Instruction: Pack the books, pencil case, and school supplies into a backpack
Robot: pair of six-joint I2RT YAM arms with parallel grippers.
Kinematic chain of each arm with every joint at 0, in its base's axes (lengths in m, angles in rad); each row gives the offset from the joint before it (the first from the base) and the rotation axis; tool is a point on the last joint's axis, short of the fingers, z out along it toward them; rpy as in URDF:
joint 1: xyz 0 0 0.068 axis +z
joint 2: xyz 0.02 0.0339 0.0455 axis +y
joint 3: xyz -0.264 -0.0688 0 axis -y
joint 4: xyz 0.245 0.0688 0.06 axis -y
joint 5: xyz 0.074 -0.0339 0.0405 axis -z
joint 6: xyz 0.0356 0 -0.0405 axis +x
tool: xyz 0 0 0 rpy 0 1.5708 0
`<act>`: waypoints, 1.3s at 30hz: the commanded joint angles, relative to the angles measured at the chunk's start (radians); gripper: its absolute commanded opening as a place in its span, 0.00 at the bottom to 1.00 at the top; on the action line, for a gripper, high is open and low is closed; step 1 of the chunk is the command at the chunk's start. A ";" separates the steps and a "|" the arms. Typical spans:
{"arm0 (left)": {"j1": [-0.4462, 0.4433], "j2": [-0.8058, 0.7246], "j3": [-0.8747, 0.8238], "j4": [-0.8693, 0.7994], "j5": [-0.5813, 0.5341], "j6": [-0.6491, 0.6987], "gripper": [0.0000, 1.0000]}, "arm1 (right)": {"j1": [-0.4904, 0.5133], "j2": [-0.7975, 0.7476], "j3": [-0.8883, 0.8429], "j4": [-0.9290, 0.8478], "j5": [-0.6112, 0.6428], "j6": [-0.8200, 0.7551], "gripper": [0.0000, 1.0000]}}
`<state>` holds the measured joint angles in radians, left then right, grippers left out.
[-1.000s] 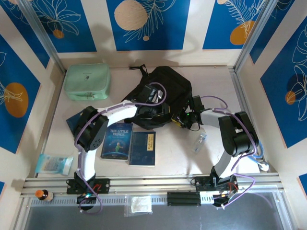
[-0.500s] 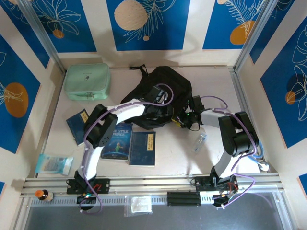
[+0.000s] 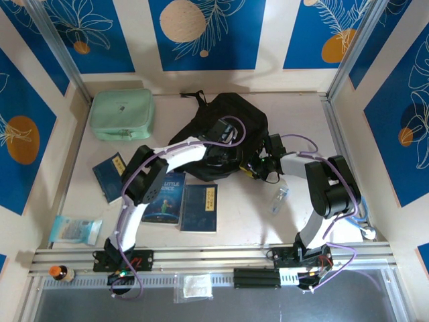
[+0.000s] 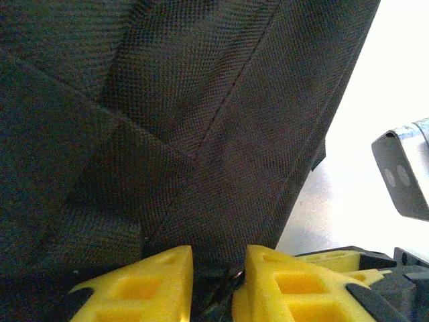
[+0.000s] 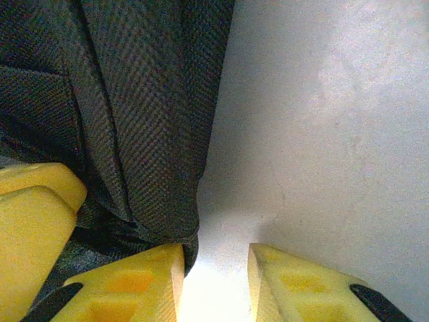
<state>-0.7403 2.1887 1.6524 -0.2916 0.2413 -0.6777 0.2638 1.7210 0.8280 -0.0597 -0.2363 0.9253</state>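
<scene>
White walls (image 3: pixel 137 33), blue leaf panels (image 3: pixel 228 40), pale tabletop (image 3: pixel 248 208)

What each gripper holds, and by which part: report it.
The left gripper pinches the zipper pull on the backpack. The right gripper: cannot tell; fabric edge beside one finger.

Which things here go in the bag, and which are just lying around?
For the job: backpack, blue book, navy book, clear plastic piece, mint green case (probably the pencil case).
Just lying about: light blue packet, small brown bottle.
</scene>
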 commanded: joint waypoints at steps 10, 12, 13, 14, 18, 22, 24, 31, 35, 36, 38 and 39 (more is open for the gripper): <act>-0.012 -0.010 0.035 -0.047 -0.004 0.043 0.00 | -0.013 -0.013 -0.002 -0.029 -0.024 0.005 0.31; -0.012 -0.027 0.036 -0.049 -0.002 0.056 0.00 | -0.023 -0.046 -0.005 -0.020 -0.029 0.006 0.33; -0.013 -0.037 0.034 -0.052 -0.002 0.062 0.00 | -0.027 -0.063 -0.007 -0.015 -0.032 0.009 0.34; -0.012 -0.046 0.034 -0.055 -0.004 0.070 0.00 | -0.033 -0.079 -0.010 -0.008 -0.034 0.008 0.37; -0.013 -0.080 0.032 -0.075 -0.008 0.106 0.00 | -0.060 -0.138 -0.018 0.000 -0.034 0.030 0.50; -0.013 -0.110 0.017 -0.089 -0.020 0.130 0.00 | -0.085 -0.135 -0.020 0.034 -0.056 0.081 0.59; -0.013 -0.124 0.009 -0.093 -0.022 0.138 0.00 | -0.089 -0.112 0.000 0.034 -0.066 0.095 0.59; -0.012 -0.173 -0.037 -0.099 -0.032 0.142 0.00 | -0.084 -0.006 0.095 0.015 -0.101 0.082 0.56; -0.012 -0.189 -0.061 -0.118 -0.041 0.147 0.00 | -0.085 0.037 0.131 0.008 -0.107 0.064 0.46; -0.013 -0.193 -0.068 -0.125 -0.044 0.150 0.00 | -0.084 0.046 0.138 0.007 -0.108 0.061 0.41; -0.012 -0.207 -0.085 -0.140 -0.052 0.164 0.00 | -0.086 0.059 0.149 0.003 -0.099 0.055 0.33; -0.013 -0.220 -0.099 -0.145 -0.062 0.172 0.00 | -0.087 0.067 0.154 -0.001 -0.090 0.051 0.30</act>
<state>-0.7429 2.0289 1.5791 -0.3866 0.2096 -0.5415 0.1757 1.7676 0.9539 -0.0368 -0.3145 0.9901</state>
